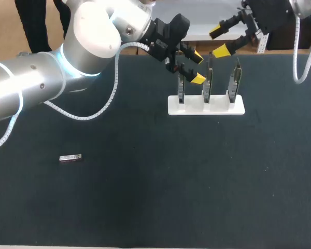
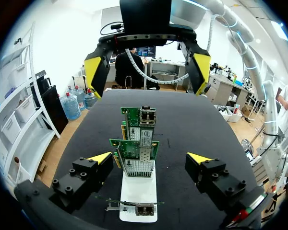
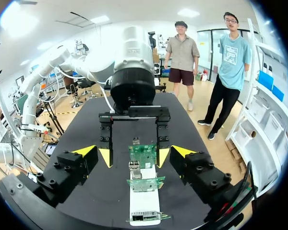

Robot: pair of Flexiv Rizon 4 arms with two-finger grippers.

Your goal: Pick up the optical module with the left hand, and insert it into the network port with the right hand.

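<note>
Lying flat on the counter [image 1: 145, 207], the optical module [image 1: 71, 157] is recorded near the left front, ungrasped and well apart from both arms. The left end effector [image 1: 197, 67] is found released, its yellow tips up near the middle one of three network cards [image 1: 208, 83] standing upright in a white holder [image 1: 206, 106]. Contact with that card cannot be confirmed from the wrist views, though a gap appears likely. The right end effector [image 1: 218, 40] is likewise released and is held above and behind the holder, carrying nothing.

The pick is judged not yet begun. For the step to be done well, the left end effector should be lifted clear of the cards before any sideways travel, so that no board is knocked. It should then be brought above the module and turned so the fingers close across the narrow sides. A grip toward one end is advised, leaving the other end free for handover and for entry into a network port [image 2: 147, 115].
</note>
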